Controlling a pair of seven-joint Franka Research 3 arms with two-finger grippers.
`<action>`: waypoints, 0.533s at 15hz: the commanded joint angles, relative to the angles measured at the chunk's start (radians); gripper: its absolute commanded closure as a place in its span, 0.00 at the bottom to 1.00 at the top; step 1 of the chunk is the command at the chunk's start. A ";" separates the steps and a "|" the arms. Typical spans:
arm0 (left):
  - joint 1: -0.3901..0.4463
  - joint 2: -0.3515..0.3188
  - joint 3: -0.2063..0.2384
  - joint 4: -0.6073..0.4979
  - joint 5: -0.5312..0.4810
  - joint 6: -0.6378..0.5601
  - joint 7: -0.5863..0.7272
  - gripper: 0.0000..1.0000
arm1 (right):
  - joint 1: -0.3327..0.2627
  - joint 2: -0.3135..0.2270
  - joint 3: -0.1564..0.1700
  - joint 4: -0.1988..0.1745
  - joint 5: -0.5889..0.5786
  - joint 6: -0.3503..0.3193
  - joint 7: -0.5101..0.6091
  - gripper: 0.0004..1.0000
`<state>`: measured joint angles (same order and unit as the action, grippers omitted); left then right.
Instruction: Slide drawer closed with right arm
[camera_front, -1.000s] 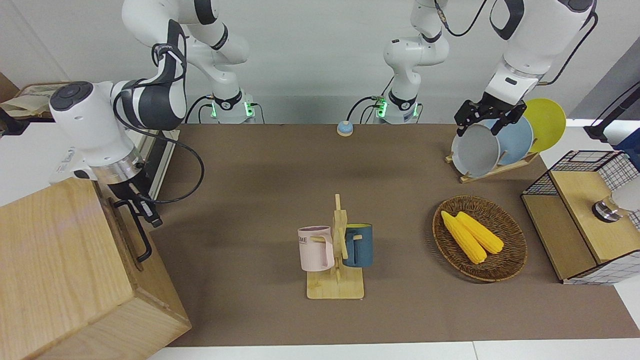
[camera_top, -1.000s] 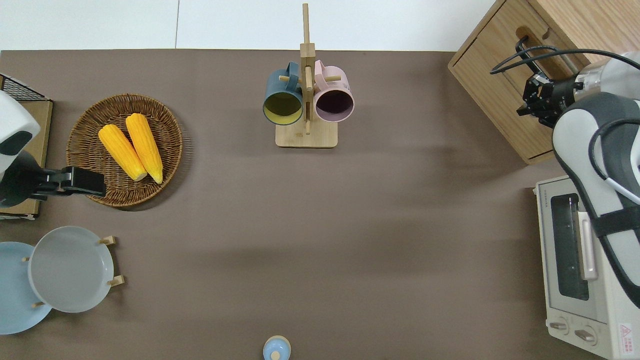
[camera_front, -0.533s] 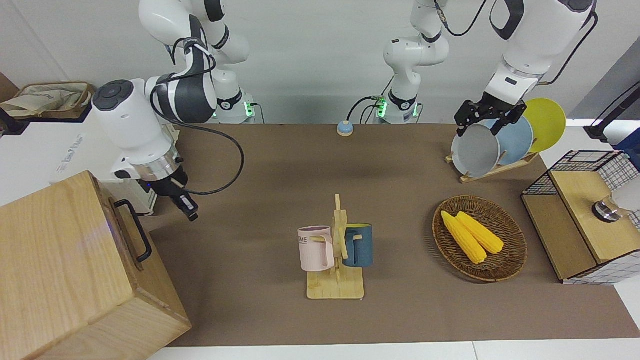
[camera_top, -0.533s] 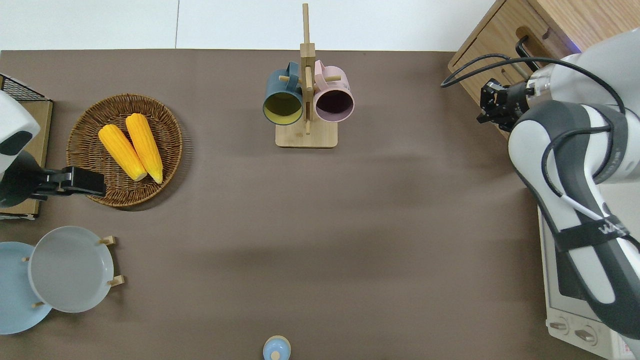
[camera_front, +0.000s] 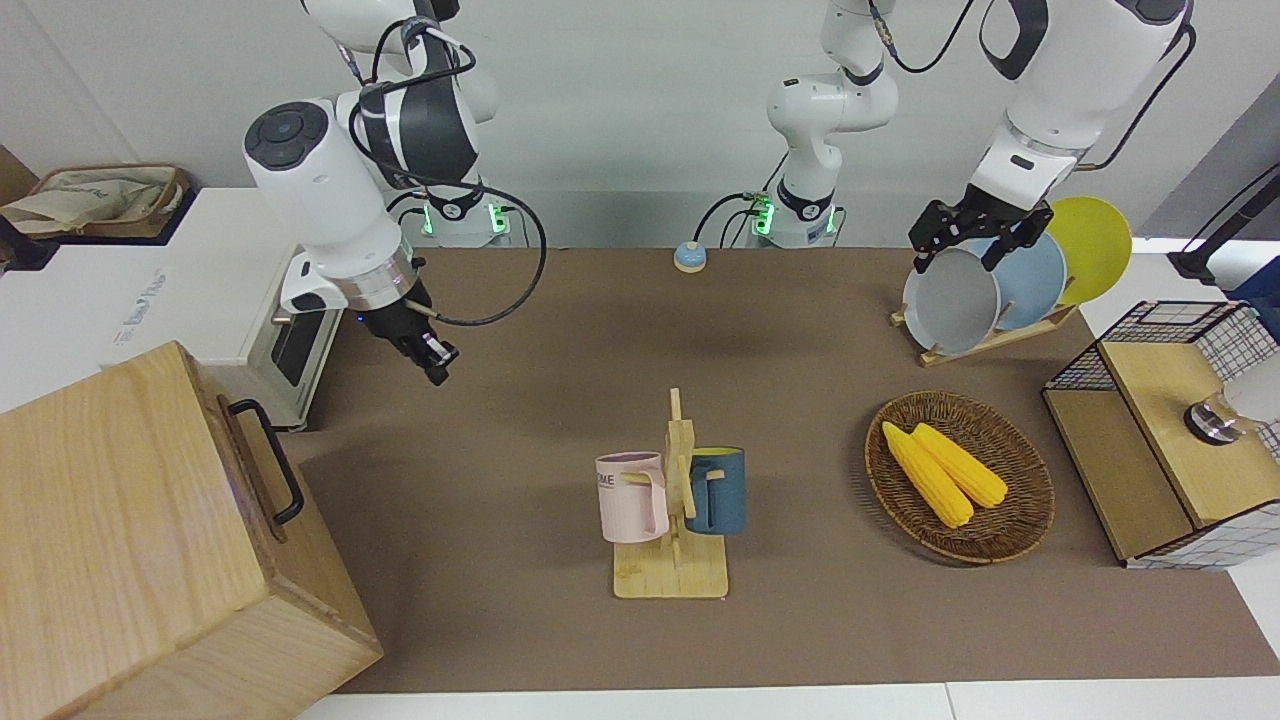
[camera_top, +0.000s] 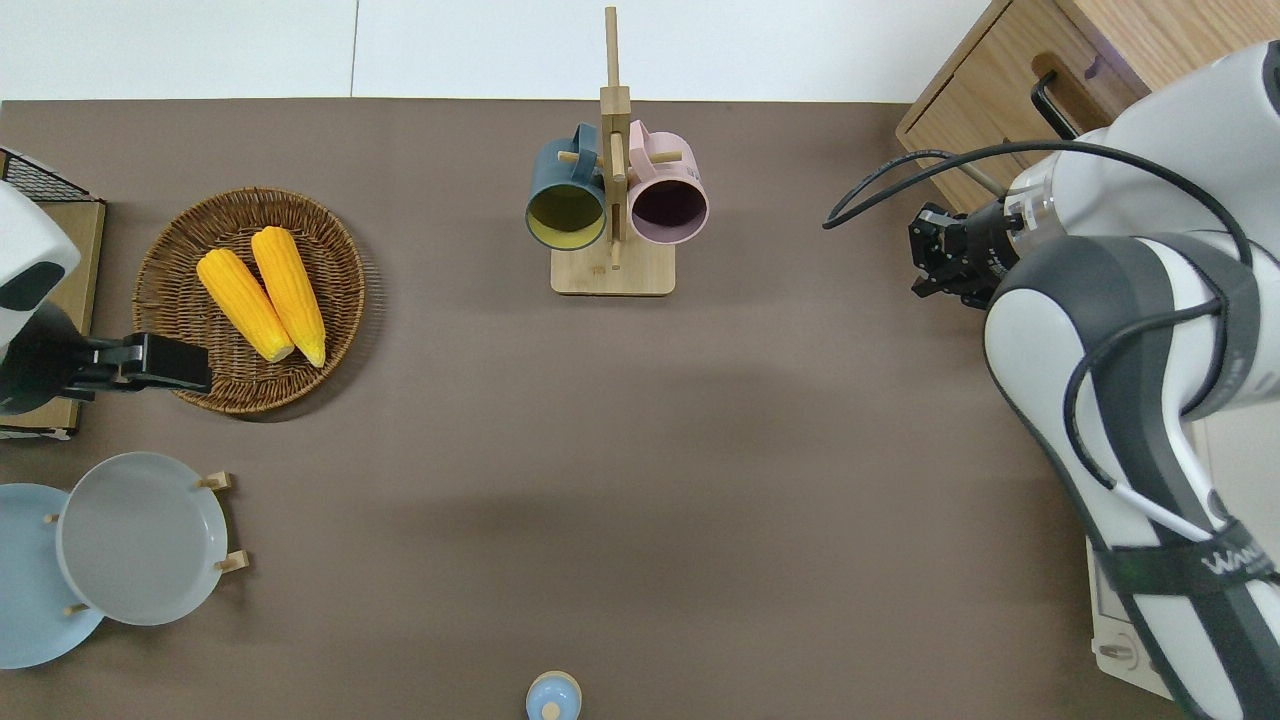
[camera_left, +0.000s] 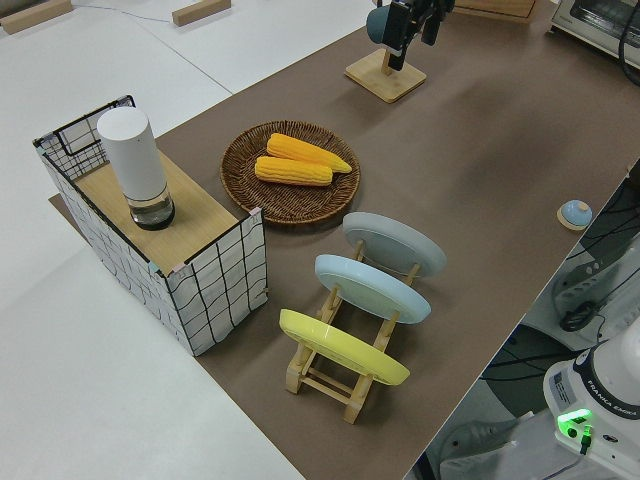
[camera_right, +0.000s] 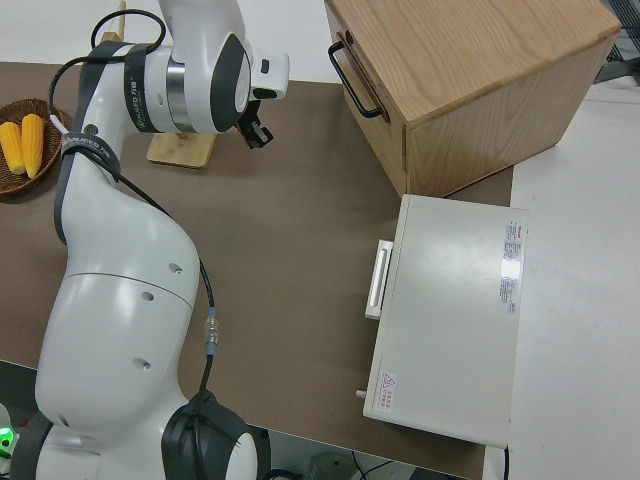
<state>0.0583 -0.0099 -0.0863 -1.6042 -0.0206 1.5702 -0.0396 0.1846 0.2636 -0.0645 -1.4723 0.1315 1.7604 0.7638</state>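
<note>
The drawer (camera_front: 250, 455) sits flush in the big light-wood cabinet (camera_front: 120, 540) at the right arm's end of the table. Its black loop handle (camera_front: 268, 462) also shows in the overhead view (camera_top: 1050, 96) and the right side view (camera_right: 350, 78). My right gripper (camera_front: 437, 370) hangs in the air, apart from the handle and holding nothing. In the overhead view it (camera_top: 918, 265) is over bare brown mat beside the cabinet's corner, toward the mug rack. My left arm is parked, its gripper (camera_front: 962, 250) open and empty.
A wooden mug rack (camera_top: 612, 240) with a blue and a pink mug stands mid-table. A white oven (camera_right: 445, 310) stands beside the cabinet, nearer the robots. A wicker basket of corn (camera_top: 250, 298), a plate rack (camera_front: 985, 290), a wire-sided box (camera_front: 1170, 430) and a small blue bell (camera_front: 689, 257) stand around.
My right gripper has left the drawer handle, risen and swung away from the cabinet toward mid-table. The drawer front stays flush. The left arm has not moved.
</note>
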 joint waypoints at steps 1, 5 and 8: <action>-0.005 -0.010 0.005 -0.005 0.011 -0.012 0.007 0.00 | 0.013 -0.107 -0.008 -0.089 -0.001 -0.051 -0.128 1.00; -0.005 -0.010 0.005 -0.005 0.011 -0.012 0.007 0.00 | 0.007 -0.198 -0.017 -0.164 -0.061 -0.087 -0.312 1.00; -0.006 -0.010 0.005 -0.005 0.011 -0.013 0.007 0.00 | -0.004 -0.227 -0.020 -0.164 -0.110 -0.125 -0.429 1.00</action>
<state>0.0583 -0.0099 -0.0864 -1.6042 -0.0206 1.5702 -0.0396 0.1968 0.0951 -0.0869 -1.5878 0.0641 1.6531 0.4570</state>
